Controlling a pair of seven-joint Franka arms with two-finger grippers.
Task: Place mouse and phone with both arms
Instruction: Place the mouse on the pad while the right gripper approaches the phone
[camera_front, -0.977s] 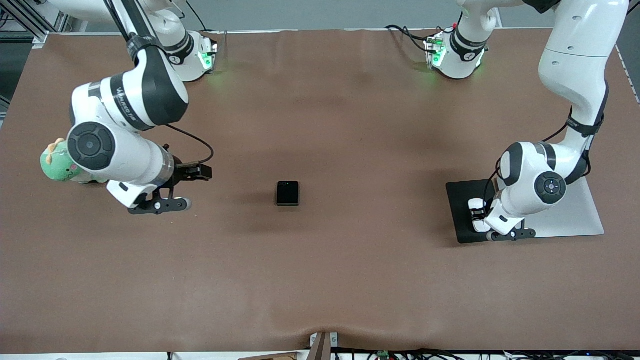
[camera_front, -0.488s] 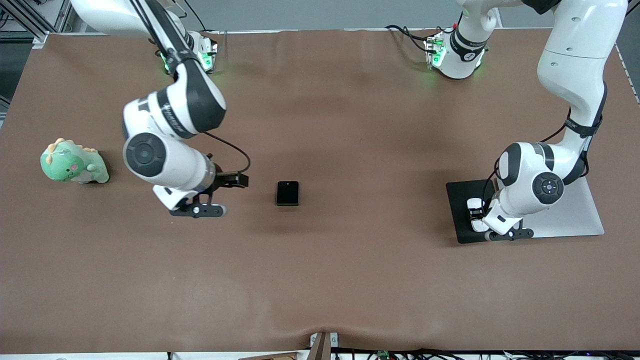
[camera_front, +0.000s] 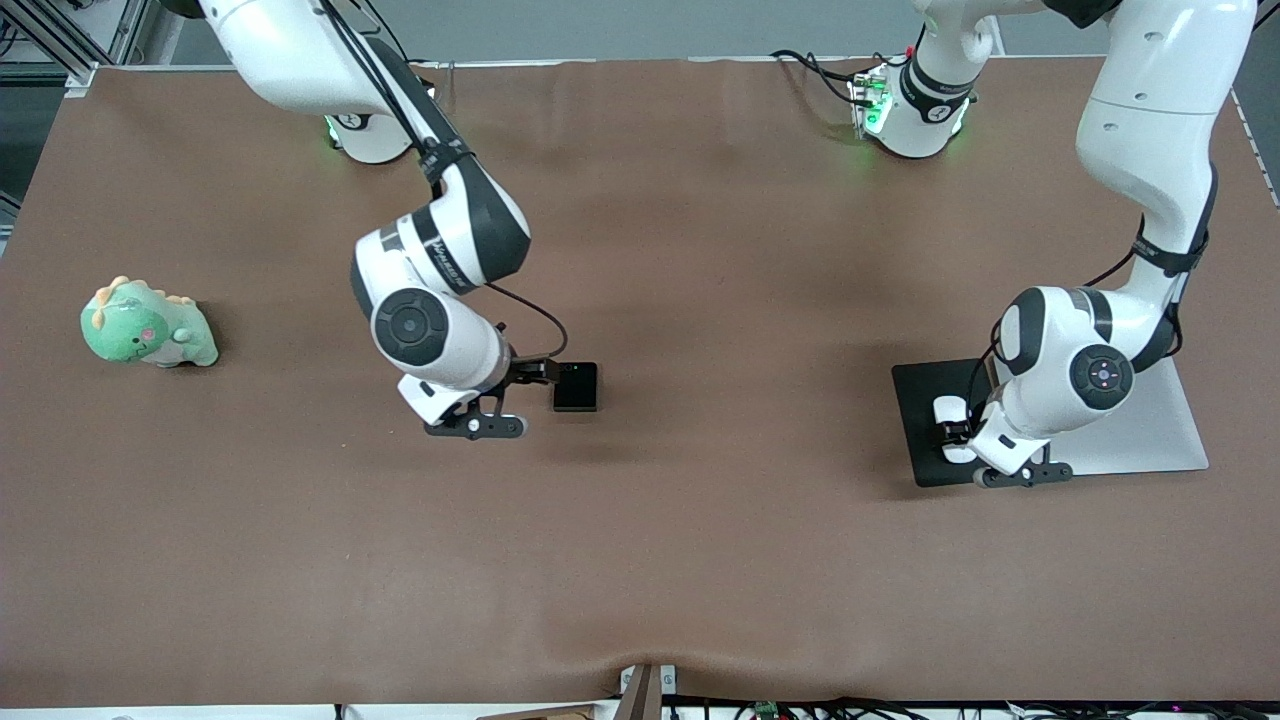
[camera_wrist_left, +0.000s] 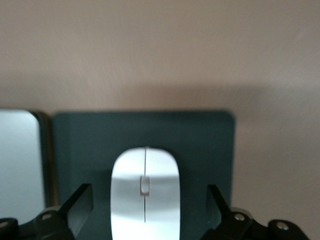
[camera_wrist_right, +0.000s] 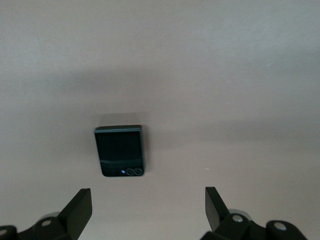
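The mouse (camera_wrist_left: 145, 192) is a smooth, glossy white oval with a thin grey seam down its middle and a small scroll slot. It lies flat on a matte dark rectangular pad (camera_front: 915, 425) with rounded corners. That pad sits toward the left arm's end of the table (camera_front: 700, 550), touching a pale grey sheet (camera_front: 1160, 430) that lies beside it. The left gripper (camera_wrist_left: 145, 205) hangs low over the pad, its black fingers (camera_wrist_left: 80, 202) spread wide to either side of the mouse, apart from it and gripping nothing.

The phone (camera_wrist_right: 120, 150) is a nearly square black slab, folded, with a faint teal sheen and two tiny round lenses along one edge. It rests flat on the brown, slightly rippled table cover, well apart from the pad, toward the right arm's end. The right gripper (camera_wrist_right: 145, 210) hovers over the cover just beside the phone, fingers parted and empty.

A soft green plush dinosaur (camera_front: 147, 326) with orange spikes sits still farther from the pad, near the table's end.
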